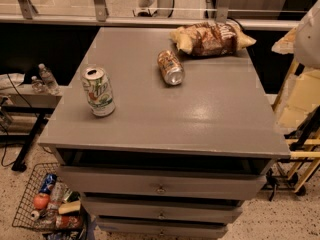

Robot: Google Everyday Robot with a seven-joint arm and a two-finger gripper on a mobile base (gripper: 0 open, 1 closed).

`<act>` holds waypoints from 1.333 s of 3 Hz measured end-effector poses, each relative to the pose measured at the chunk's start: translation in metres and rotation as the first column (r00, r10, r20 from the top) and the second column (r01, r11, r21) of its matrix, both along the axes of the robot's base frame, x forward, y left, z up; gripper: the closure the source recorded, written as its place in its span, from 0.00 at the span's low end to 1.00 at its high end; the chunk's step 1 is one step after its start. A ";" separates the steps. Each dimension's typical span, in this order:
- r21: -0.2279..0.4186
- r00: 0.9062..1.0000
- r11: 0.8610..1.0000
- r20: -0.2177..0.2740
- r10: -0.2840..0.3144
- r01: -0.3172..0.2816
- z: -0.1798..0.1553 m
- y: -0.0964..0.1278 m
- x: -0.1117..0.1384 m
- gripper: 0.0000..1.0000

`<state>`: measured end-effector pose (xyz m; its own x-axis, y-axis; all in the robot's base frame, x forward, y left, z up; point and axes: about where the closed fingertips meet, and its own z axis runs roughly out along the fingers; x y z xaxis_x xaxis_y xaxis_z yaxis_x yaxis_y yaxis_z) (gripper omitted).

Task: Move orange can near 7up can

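The orange can (170, 67) lies on its side on the grey cabinet top (200, 119), right of centre toward the back, with its silver end facing the front. The 7up can (98, 91), white with a green and red logo, stands upright near the left edge, well apart from the orange can. My open gripper is in view at the right edge. A white rounded part (308, 34), perhaps my arm, also shows at the right edge of the view, above and beside the cabinet.
A brown-yellow snack bag (212, 39) lies at the back right, just behind the orange can. The cabinet has drawers in front. A wire basket (47, 201) of items sits on the floor at left. Bottles (46, 79) stand on a low shelf at left. A yellow frame (300, 114) stands at right.
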<state>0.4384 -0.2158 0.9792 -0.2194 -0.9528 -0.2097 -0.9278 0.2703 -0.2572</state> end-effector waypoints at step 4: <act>0.319 0.974 0.921 -0.046 -0.221 0.224 -0.013 0.090 0.083 0.00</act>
<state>0.5216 -0.1255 0.9665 -0.4211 -0.7620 -0.4919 -0.8363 0.5362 -0.1147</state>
